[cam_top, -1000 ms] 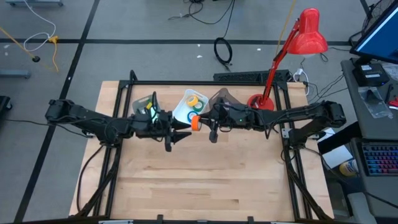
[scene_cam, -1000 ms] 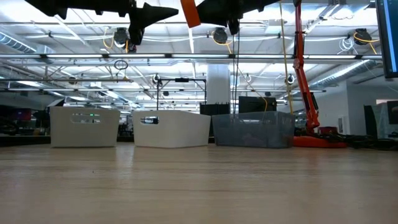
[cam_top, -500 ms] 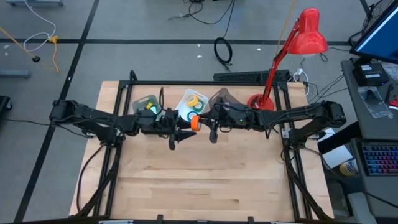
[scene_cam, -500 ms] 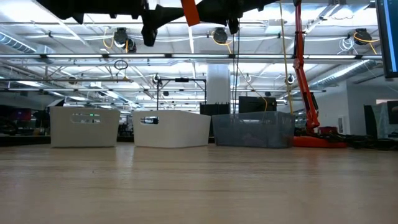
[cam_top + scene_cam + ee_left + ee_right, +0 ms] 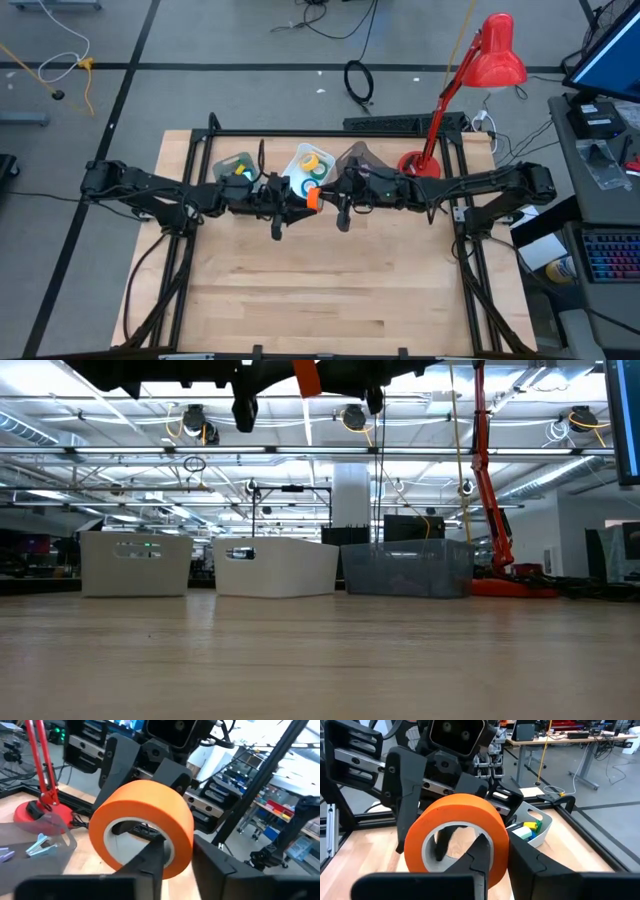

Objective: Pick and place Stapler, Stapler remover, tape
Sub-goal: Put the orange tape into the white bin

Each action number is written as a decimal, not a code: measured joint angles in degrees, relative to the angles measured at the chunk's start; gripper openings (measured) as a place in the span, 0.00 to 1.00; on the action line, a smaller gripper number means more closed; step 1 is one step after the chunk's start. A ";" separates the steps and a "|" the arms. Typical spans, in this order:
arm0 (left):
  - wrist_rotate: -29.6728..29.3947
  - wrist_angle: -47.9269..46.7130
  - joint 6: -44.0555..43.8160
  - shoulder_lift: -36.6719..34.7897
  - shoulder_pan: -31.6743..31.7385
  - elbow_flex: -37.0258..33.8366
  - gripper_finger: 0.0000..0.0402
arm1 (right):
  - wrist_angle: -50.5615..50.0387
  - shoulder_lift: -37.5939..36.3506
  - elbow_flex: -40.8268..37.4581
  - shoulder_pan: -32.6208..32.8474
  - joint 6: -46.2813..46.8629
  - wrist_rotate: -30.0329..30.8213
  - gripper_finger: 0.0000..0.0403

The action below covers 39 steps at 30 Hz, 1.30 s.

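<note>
The orange tape roll (image 5: 313, 198) is held high above the table (image 5: 320, 290), clamped by the right gripper (image 5: 322, 197) and closed on by the left gripper (image 5: 300, 207), apparently for a handover.

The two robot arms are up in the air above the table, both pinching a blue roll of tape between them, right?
Nearly. The tape roll is orange, not blue, as both wrist views show. The left gripper and right gripper do meet at it above the table.
</note>
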 joint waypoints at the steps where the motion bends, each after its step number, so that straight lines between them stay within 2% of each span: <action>1: 0.48 0.00 0.18 0.00 0.00 0.00 0.20 | -0.12 -0.01 0.00 0.00 0.06 -0.10 0.08; 5: 2.40 0.14 1.55 0.00 0.00 0.00 0.10 | 0.01 0.01 0.00 0.02 -0.16 -1.20 0.13; 14: 5.13 -4.19 -0.37 -0.07 0.87 -0.02 0.10 | -1.19 -0.26 -0.02 -0.26 -2.81 -3.82 0.32; 22: 5.01 -14.05 -0.95 -0.47 2.59 -0.15 0.10 | -15.56 -6.59 0.09 -0.33 -3.07 -3.63 0.43; 33: -0.41 -23.70 -2.55 -0.48 10.35 0.40 0.10 | -35.66 -17.54 0.07 -0.33 -1.24 -2.00 0.43; 39: -0.53 -36.75 0.81 -0.37 14.28 5.98 0.10 | -42.77 -21.96 0.02 -0.33 0.11 -2.11 0.42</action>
